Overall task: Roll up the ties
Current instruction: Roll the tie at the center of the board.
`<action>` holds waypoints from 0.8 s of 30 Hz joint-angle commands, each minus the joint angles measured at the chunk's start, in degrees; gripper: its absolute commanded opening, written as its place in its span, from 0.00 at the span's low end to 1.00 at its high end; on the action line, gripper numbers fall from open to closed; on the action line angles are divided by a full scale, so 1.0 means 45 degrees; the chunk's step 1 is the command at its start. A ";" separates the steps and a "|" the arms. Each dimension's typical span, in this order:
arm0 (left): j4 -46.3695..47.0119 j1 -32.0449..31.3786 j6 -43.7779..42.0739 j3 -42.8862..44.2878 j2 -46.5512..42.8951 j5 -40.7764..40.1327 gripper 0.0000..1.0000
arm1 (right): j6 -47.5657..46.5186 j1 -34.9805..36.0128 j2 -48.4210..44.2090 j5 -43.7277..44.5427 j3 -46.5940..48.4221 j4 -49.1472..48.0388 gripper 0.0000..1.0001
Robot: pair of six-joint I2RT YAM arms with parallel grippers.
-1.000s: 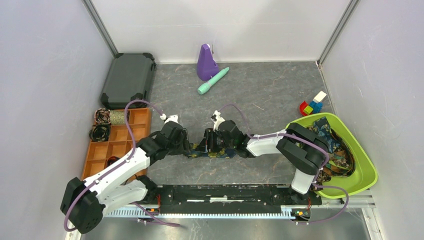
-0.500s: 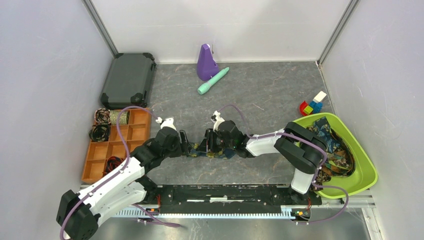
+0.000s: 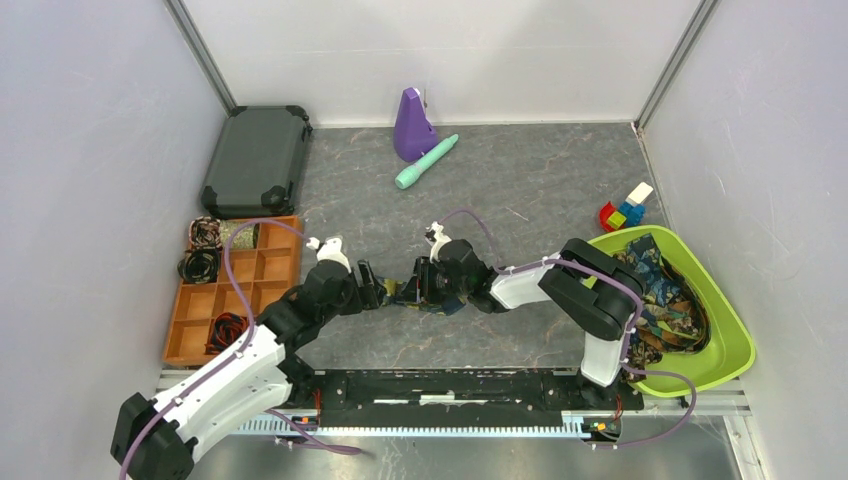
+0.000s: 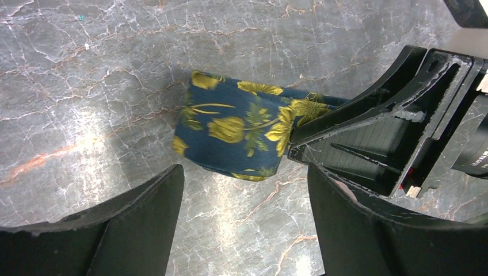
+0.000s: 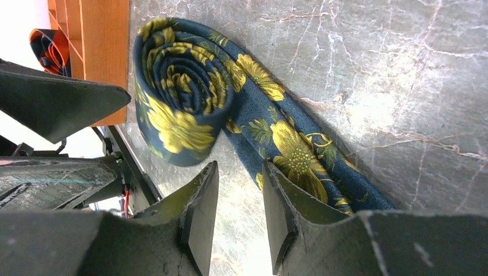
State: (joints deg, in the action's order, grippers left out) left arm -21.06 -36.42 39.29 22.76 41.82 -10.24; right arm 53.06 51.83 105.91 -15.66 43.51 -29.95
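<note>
At the far left the orange tray [image 3: 275, 262] holds a few coiled ties [image 3: 200, 265] in its compartments. Next comes the left gripper [image 3: 372, 287], jaws spread wide with nothing between them. In its wrist view the two black fingers [image 4: 132, 224] frame bare table, and the navy tie [image 4: 236, 129] with yellow flowers lies just beyond the gap, apart from both tips. This tie sits on the table between the two grippers, wound into a coil on its edge, with a flat tail running off towards the right arm. The right gripper [image 5: 240, 165] comes in against the coil's right side, jaws only narrowly parted, with table showing in the slot. The tail passes right at one fingertip, possibly touching it. Furthest right, the green bin [image 3: 735, 345] holds a loose heap of more ties [image 3: 660, 270].
</note>
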 commanded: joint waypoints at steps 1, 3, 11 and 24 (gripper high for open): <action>0.0845 0.0072 -0.0362 -0.0156 -0.0191 -0.0426 0.85 | -0.0344 -0.0146 0.0066 -0.0209 0.0327 -0.0394 0.40; 0.0753 0.0069 -0.0234 -0.0091 -0.0343 -0.0723 0.85 | -0.0430 -0.0199 -0.0043 -0.0309 0.0395 -0.0302 0.40; -0.3892 0.0067 0.2239 0.1830 -0.1237 -0.3315 0.71 | -0.1941 -0.0438 -0.1298 -0.0129 0.1114 0.1611 0.42; -0.4898 -0.0376 0.5130 0.0476 -0.1306 -0.1629 0.40 | -0.5925 -0.0857 0.1527 0.0223 0.7106 0.6438 0.33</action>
State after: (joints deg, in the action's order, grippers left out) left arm -43.66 -37.28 56.27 27.68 35.75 -20.14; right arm 34.04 48.25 106.17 -14.94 67.22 -9.08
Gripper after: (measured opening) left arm 0.417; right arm 0.372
